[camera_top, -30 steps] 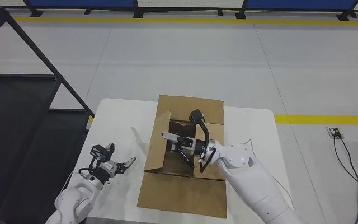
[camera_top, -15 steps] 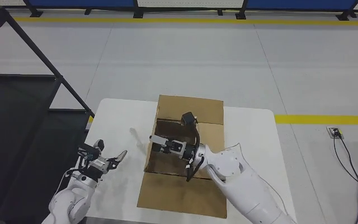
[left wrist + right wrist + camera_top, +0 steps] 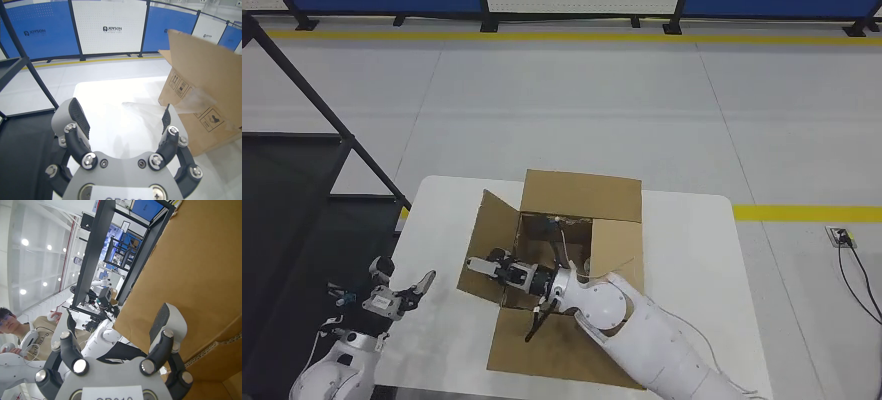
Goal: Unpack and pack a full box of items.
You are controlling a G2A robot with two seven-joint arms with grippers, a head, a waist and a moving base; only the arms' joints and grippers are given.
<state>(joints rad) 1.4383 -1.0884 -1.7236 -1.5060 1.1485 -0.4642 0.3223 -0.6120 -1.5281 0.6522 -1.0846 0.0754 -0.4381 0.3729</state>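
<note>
Two tools are in service at one white counter (image 3: 447, 345). A black rack (image 3: 302, 230) stands at the far left, just beside the counter.

My left tool (image 3: 402, 296) hangs at the counter's near left edge, well apart from the box. Its fingers are spread wide and hold nothing. The left wrist view looks across bare counter toward the box's outer wall, where a piece of clear film (image 3: 196, 98) clings. A strip of that film reaches out over the counter surface.

My right tool (image 3: 482, 266) is positioned at the left flap (image 3: 492, 215) of the cardboard box (image 3: 617, 250). The fingers are wide apart and grip nothing. In the right wrist view the flap's edge runs between them, with one finger (image 3: 166, 317) set in front of the cardboard face. I cannot tell whether that finger touches the flap.

The cardboard box sits near the middle of the counter with its top open. The left flap is swung outward and tilted up. The back flap (image 3: 582, 192) is folded away from me, and the front flap (image 3: 542, 362) lies toward me over the counter. The box interior is in shade, so its contents cannot be made out.
</note>
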